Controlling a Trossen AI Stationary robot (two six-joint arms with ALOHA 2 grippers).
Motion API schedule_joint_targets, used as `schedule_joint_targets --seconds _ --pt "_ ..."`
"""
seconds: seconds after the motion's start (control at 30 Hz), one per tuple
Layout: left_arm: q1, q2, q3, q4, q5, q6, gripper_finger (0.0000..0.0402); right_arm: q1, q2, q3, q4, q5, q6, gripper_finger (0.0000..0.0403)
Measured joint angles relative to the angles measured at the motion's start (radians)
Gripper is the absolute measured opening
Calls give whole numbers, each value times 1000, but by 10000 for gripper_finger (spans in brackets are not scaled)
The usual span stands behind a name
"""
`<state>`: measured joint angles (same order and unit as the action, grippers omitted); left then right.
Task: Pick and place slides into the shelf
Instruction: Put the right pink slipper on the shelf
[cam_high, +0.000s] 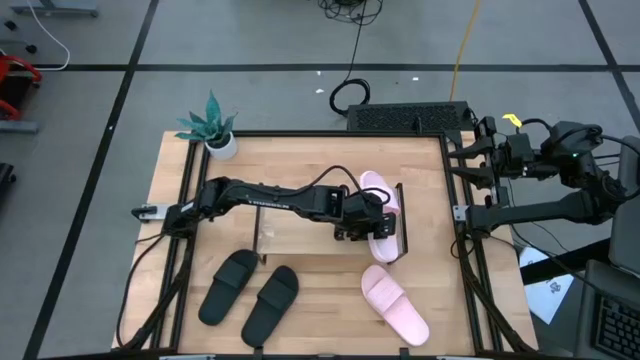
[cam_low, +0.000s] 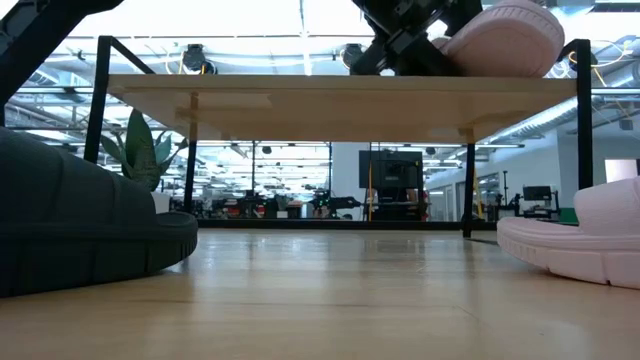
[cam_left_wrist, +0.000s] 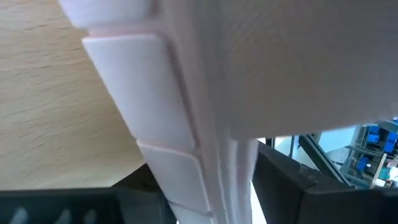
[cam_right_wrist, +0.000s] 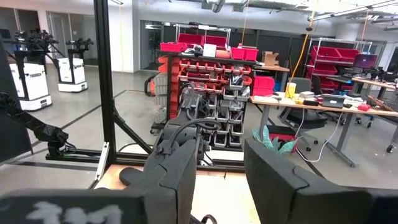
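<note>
The shelf (cam_high: 300, 215) stands mid-table; the low view shows its top board (cam_low: 330, 105) from below. One pink slide (cam_high: 381, 222) lies tilted on the board's right end (cam_low: 500, 35), beside the black end frame. My left gripper (cam_high: 366, 218) is open, with a finger on either side of that slide's edge (cam_left_wrist: 205, 155). A second pink slide (cam_high: 393, 303) and two black slides (cam_high: 228, 287) (cam_high: 270, 303) lie soles down on the table in front of the shelf. My right gripper (cam_right_wrist: 221, 180) is open and empty, raised beyond the table's right edge (cam_high: 485, 150). My left gripper comes at the pink slide slanting down from the table's left. The slide's long edge (cam_left_wrist: 217, 186) runs between its two fingers (cam_left_wrist: 305, 186), which stand apart. Whether either finger touches the slide, I cannot tell. The slide rests on the shelf's top board.
A potted plant (cam_high: 215, 125) stands at the table's far left corner. Black frame bars run along the table's left and right edges (cam_high: 450, 200). Bare tabletop lies under the shelf (cam_low: 330, 290) and between the black and pink slides.
</note>
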<state>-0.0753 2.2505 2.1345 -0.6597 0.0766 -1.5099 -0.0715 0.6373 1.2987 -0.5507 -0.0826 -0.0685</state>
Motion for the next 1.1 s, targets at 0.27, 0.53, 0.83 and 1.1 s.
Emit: schedule_joint_targets --seconds 0.27,0.53,0.83,1.1 --pt "1 0 -1 -4 11 58 199 0 0 0 0 0 3 125" --pt "3 0 1 -65 40 78 211 0 0 0 0 0 3 125" --pt "4 -10 3 -138 39 92 211 0 0 0 0 0 3 125" --pt "3 -40 -2 -193 -22 91 212 0 1 0 0 -1 4 125"
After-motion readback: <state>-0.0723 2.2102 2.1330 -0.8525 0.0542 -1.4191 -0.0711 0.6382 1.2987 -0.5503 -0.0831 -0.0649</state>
